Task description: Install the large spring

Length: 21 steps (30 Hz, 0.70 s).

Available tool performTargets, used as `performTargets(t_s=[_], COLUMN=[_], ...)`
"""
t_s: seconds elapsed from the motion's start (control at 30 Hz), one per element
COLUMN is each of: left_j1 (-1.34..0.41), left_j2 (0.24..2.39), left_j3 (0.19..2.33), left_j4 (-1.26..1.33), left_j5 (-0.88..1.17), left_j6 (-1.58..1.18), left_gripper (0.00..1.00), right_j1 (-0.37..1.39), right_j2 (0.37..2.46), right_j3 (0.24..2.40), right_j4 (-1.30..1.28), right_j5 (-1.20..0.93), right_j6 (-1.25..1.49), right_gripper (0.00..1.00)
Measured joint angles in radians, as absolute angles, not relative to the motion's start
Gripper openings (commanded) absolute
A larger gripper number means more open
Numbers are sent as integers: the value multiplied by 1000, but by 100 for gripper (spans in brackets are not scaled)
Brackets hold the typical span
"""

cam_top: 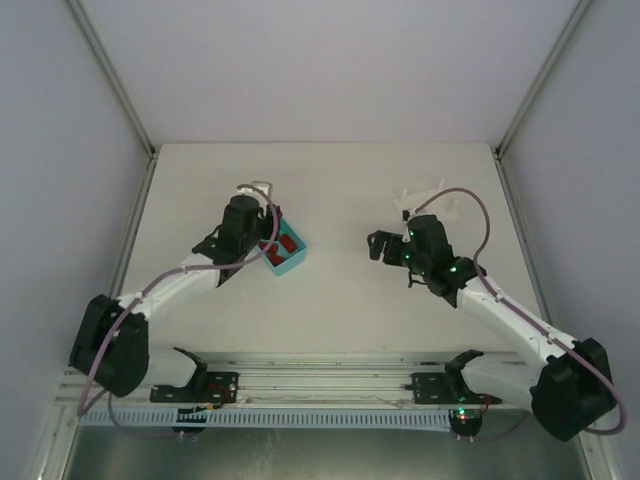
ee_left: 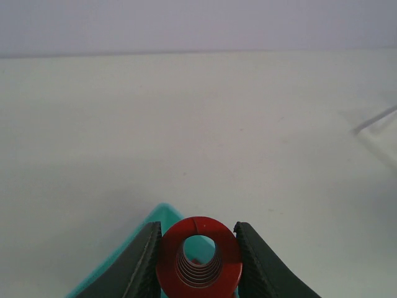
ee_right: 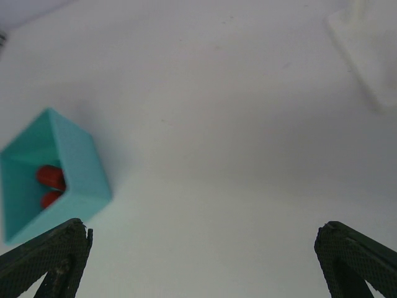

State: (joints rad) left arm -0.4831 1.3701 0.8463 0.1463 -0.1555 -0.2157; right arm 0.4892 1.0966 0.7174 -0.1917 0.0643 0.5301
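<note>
My left gripper [ee_left: 197, 257] is shut on the large red spring [ee_left: 198, 261], seen end-on with its coils showing, just above the teal bin [ee_left: 139, 239]. In the top view the left gripper [cam_top: 262, 240] hangs over the teal bin [cam_top: 290, 262], which holds more red parts [cam_top: 285, 243]. My right gripper [ee_right: 201, 264] is open wide and empty above bare table; in the top view the right gripper [cam_top: 385, 248] sits right of the bin. The bin [ee_right: 74, 167] with red parts [ee_right: 51, 178] shows at its left. A white fixture [cam_top: 425, 205] stands behind the right gripper.
The white fixture's base [ee_right: 366, 43] shows at the upper right of the right wrist view. Grey walls enclose the table on the left, right and back. A rail [cam_top: 320, 385] runs along the near edge between the arm bases.
</note>
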Motion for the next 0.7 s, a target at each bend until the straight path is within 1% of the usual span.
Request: performTargets(t_s=[0.17,0.33,0.53,0.63,0.7], left_j1=[-491,-523,-558,-567,-573], left_j2=[1256,1181,1137,1132,1128], left_j3=[748,662,607,596,589], left_j4=[251,389,540,592,624], left_j5=[-83,-15,20,30,35], left_j6=[-271,-325,-373,-392,-400], left_gripper=[0,0,0,0,0], right_j1=[544,604,672,691,701], right_j2=[1155,1241,1366,1417,1454], right_j3=[772,777,781,779,779], right_j4=[-145,35,293,452,553], right_j5=[16,-10,-37,-43,-45], right_j6=[763,1045,1281,1363,1403], right_gripper=[99,100,89,86,82])
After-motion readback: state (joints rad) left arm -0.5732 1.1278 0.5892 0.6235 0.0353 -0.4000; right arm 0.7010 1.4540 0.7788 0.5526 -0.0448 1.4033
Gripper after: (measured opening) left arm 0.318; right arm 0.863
